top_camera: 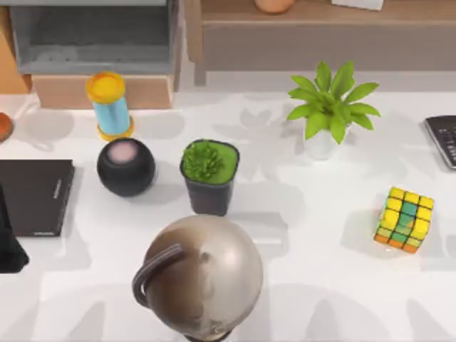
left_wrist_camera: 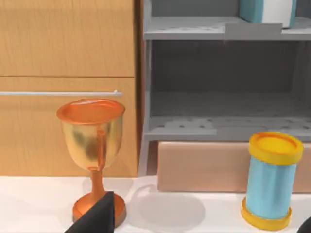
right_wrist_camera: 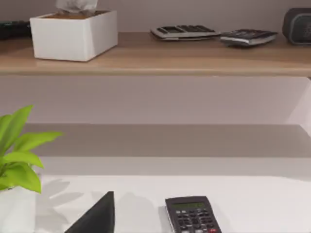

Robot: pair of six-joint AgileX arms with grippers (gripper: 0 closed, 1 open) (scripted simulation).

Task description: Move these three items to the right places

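Note:
The puzzle cube [top_camera: 404,219] of yellow, green and orange squares sits on the white table at the right. A teal-covered book with white pages [left_wrist_camera: 266,10] stands on the upper grey shelf [left_wrist_camera: 194,28] of the cabinet. A small orange rounded object [top_camera: 274,6] rests on the wooden shelf [top_camera: 320,14] at the back. My left arm [top_camera: 8,246] is a dark shape at the table's left edge, beside the thin black book [top_camera: 32,196]. A dark part of the left gripper [left_wrist_camera: 97,216] shows in the left wrist view, and a dark part of the right gripper [right_wrist_camera: 97,216] in the right wrist view.
A large globe [top_camera: 203,274] stands front centre, with a dark-potted green plant [top_camera: 209,174] and a black round speaker [top_camera: 126,166] behind it. A blue yellow-capped cylinder [top_camera: 109,105], a gold goblet [left_wrist_camera: 92,145], a leafy plant [top_camera: 329,107] and a black calculator [top_camera: 443,139] stand farther back.

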